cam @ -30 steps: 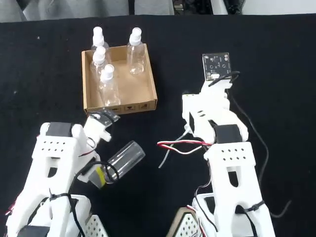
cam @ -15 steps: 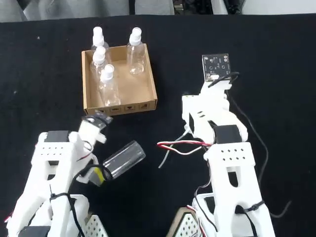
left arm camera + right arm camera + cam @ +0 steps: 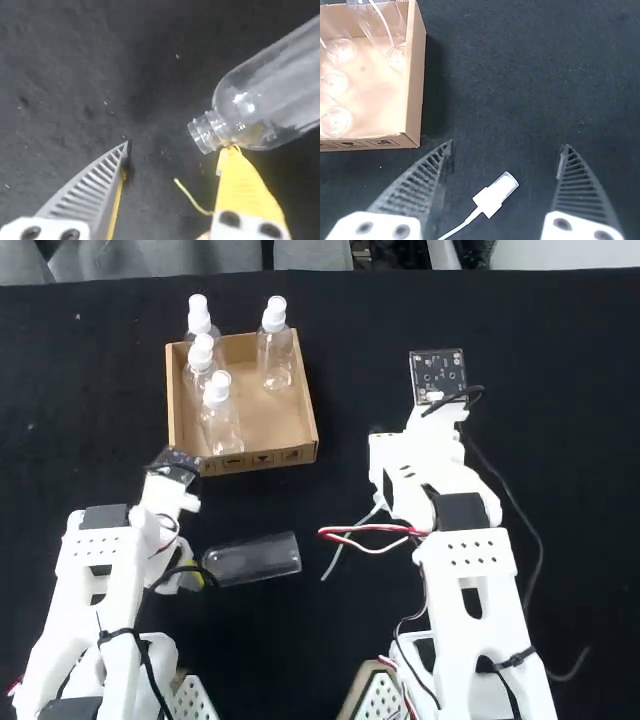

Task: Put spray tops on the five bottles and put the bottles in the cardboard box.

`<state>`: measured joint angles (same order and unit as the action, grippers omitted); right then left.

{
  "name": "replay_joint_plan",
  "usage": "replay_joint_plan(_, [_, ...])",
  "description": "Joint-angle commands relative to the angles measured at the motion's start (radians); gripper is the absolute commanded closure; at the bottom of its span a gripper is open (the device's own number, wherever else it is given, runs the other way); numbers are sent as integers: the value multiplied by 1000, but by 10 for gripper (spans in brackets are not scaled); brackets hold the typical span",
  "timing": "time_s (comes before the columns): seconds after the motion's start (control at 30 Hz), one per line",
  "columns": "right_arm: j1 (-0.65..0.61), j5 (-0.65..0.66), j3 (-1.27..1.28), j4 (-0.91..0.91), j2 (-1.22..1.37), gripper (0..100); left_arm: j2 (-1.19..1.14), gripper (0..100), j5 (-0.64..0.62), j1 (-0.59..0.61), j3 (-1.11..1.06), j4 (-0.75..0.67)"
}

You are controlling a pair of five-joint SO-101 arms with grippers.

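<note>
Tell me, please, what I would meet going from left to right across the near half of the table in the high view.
left arm → capless bottle lying on its side → right arm

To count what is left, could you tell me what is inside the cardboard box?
Four capped bottles stand upright inside the cardboard box; the floor right under them is covered.
</note>
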<state>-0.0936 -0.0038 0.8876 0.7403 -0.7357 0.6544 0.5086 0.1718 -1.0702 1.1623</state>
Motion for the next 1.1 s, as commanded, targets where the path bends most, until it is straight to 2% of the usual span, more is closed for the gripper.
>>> replay_joint_plan(0.0, [18,0,-10,-32,-39,719,8,739,-91,13,8,-69])
replay_joint_plan(0.27, [17,2,-10,-32,-39,719,8,739,-221,13,5,-158])
replay_joint_plan(0.63, [-41,6,-5,-23,-39,719,9,744,-299,13,12,-152])
replay_joint_plan(0.73, [-54,44,-5,-23,-39,719,9,744,-316,15,13,-150])
replay_joint_plan(1.07, [-123,87,-7,8,-39,719,9,744,-327,142,16,-157])
